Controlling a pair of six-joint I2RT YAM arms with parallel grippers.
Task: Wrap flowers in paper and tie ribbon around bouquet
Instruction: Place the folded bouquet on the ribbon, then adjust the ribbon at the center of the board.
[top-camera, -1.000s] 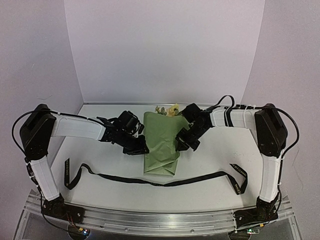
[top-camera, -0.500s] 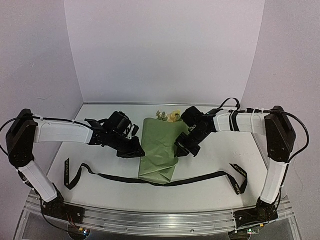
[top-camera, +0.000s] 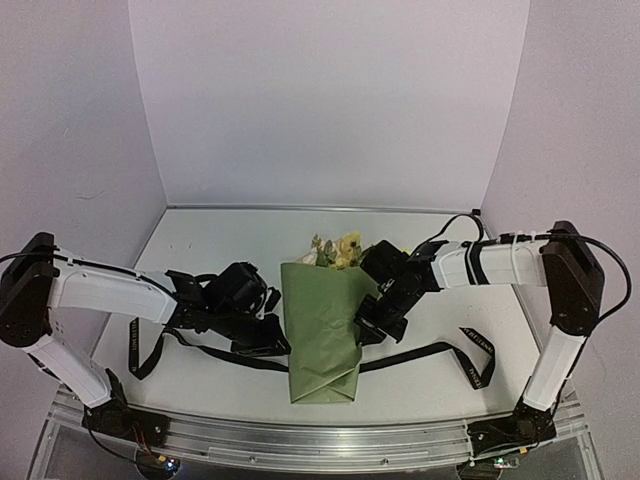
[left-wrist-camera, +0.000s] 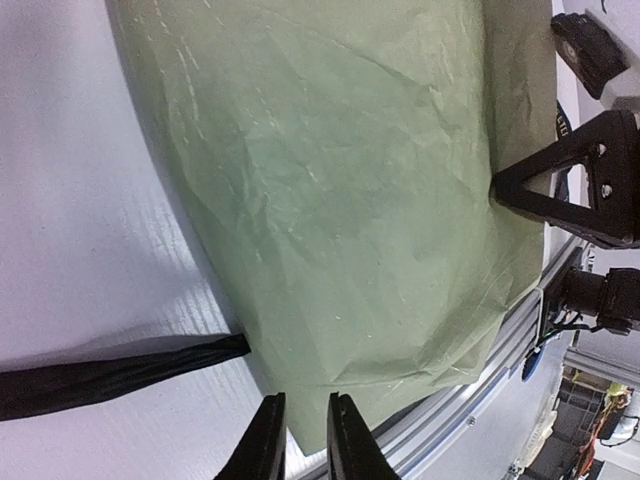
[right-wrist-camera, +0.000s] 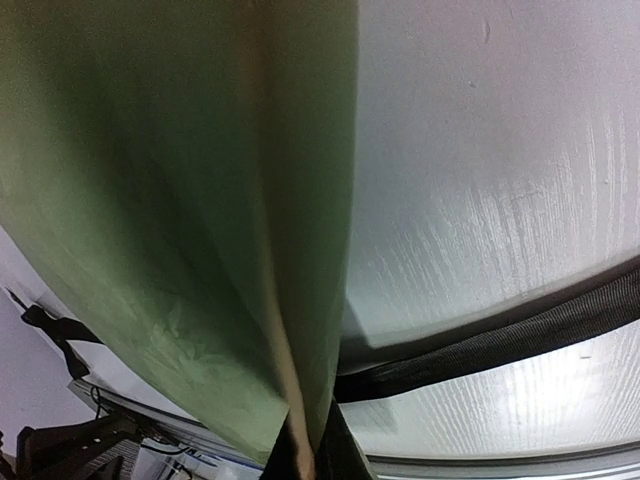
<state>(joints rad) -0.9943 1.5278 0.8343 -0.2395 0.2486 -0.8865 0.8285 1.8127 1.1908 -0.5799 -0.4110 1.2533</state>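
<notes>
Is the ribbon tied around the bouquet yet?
No: the ribbon lies flat, passing under the bouquet with both ends loose.

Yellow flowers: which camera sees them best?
The top external view. There the flowers poke past the far rim of the paper, small but clear. Both wrist views show only green paper and black ribbon, no flowers at all.
</notes>
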